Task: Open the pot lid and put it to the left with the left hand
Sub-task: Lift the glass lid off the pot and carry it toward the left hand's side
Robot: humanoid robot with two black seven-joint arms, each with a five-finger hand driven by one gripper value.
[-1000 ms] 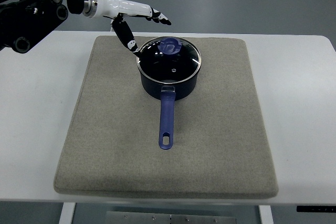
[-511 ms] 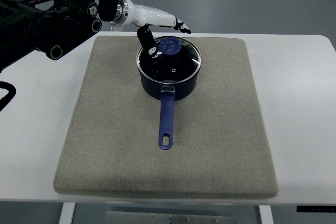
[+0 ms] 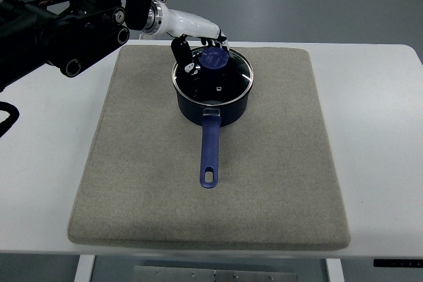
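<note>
One dark blue pot [image 3: 213,100], glass lid [image 3: 221,78] on, blue knob [image 3: 213,59], left hand [image 3: 198,43] curled around knob, grip uncertain.

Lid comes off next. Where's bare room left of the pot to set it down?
Bare mat lies between the pot and the mat's left edge, and on down to its near edge. It is crowded only at the far left corner, under the left hand and arm.

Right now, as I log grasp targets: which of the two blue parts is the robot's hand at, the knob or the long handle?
The blue knob on the lid; the left hand curls around it. The long handle points away, untouched.
</note>
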